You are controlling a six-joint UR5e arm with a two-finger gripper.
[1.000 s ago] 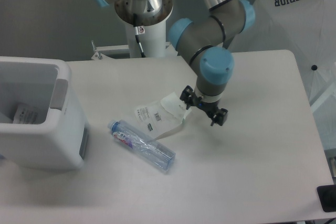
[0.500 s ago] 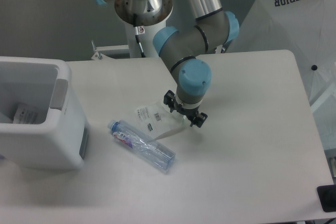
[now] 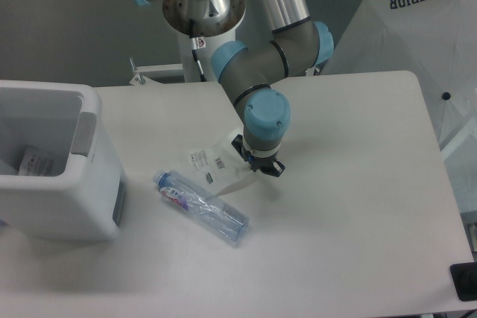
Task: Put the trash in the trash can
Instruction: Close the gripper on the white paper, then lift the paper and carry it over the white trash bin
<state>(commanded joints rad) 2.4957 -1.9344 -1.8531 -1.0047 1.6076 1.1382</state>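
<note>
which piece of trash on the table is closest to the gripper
The flat wrapper: the gripper is at its right edge, while the crushed bottle lies farther off.

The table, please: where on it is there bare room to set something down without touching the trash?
The table is bare right of the gripper out to its right edge, and along the front edge below the bottle. The back strip beside the arm's base is free too. It is crowded centre-left: the wrapper, the bottle and the trash can lie close together.
</note>
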